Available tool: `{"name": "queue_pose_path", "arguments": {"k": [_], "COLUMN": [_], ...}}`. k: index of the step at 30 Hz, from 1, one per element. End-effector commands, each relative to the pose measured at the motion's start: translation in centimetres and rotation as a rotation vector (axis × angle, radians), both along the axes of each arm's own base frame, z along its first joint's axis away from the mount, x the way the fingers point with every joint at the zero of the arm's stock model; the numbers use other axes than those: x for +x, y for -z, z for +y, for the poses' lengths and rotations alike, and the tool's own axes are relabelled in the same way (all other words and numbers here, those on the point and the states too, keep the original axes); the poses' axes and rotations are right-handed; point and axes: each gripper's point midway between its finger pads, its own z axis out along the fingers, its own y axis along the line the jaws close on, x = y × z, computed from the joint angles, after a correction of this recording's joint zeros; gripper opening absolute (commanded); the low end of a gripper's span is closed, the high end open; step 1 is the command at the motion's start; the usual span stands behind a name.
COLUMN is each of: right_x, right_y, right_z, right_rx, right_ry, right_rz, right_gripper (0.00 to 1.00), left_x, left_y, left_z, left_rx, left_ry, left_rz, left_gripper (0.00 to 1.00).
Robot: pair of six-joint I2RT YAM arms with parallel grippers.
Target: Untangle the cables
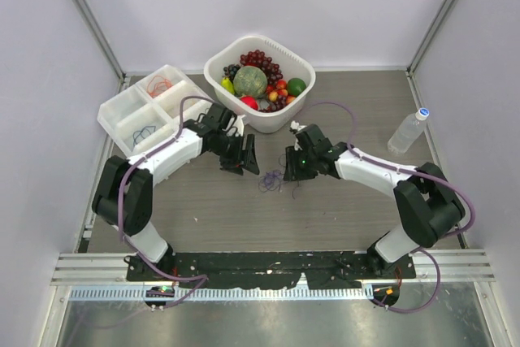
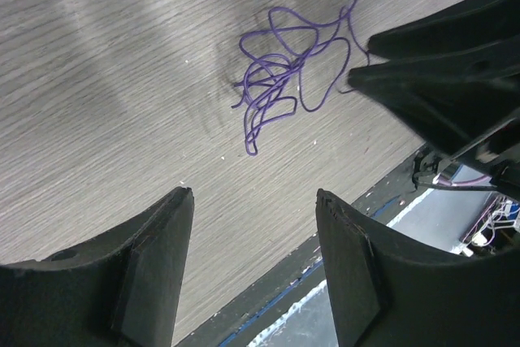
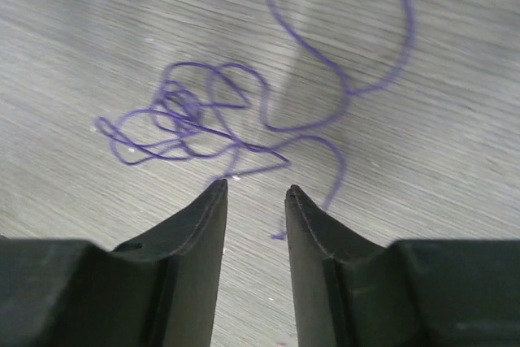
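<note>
A thin purple cable (image 1: 271, 181) lies in a loopy tangle on the wooden table between my two grippers. In the left wrist view the cable (image 2: 280, 79) lies ahead of my left gripper (image 2: 254, 195), which is wide open and empty. In the right wrist view the tangle (image 3: 187, 119) and a big loose loop lie just beyond my right gripper (image 3: 256, 188), whose jaws are partly open with nothing between them. In the top view my left gripper (image 1: 244, 166) is to the left of the tangle and my right gripper (image 1: 290, 173) to its right, both low over the table.
A white divided tray (image 1: 114, 110) at the back left holds an orange cable (image 1: 160, 83) and a dark cable (image 1: 146, 132) in separate compartments. A white basket (image 1: 302, 61) of fruit stands behind the grippers. A water bottle (image 1: 406, 129) stands at the right.
</note>
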Motion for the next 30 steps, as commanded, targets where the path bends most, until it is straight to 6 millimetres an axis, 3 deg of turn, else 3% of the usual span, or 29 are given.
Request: {"name": "queue_pose_path", "arguments": {"k": [1, 7, 16, 22, 25, 28, 30], "right_x": [0.1, -2.3, -2.3, -0.8, -0.9, -1.0, -1.0], "right_y": [-0.8, 1.2, 3.0, 3.0, 2.9, 2.4, 2.1], "right_z": [-2.4, -3.4, -1.9, -1.7, -1.9, -2.2, -2.3], "right_rx": [0.026, 0.005, 0.055, 0.032, 0.036, 0.037, 0.04], "right_ry": [0.106, 0.082, 0.087, 0.124, 0.128, 0.13, 0.132], "right_rz": [0.013, 0.085, 0.148, 0.132, 0.121, 0.104, 0.093], "right_gripper": [0.43, 0.53, 0.46, 0.29, 0.02, 0.01, 0.01], "left_x": [0.0, -0.5, 0.4, 1.1, 1.1, 0.5, 0.2], "left_y": [0.1, 1.5, 4.2, 4.0, 3.6, 3.6, 3.8], "left_z": [-1.7, -3.3, -3.5, -3.8, -4.2, -4.6, -4.6], "left_rx": [-0.036, 0.0, 0.069, 0.076, 0.045, 0.015, -0.004], "left_ry": [0.077, 0.134, 0.183, 0.225, 0.264, 0.288, 0.287], "left_rz": [0.002, 0.013, 0.011, -0.011, -0.04, -0.013, -0.006], "left_gripper": [0.65, 0.67, 0.59, 0.62, 0.63, 0.57, 0.47]}}
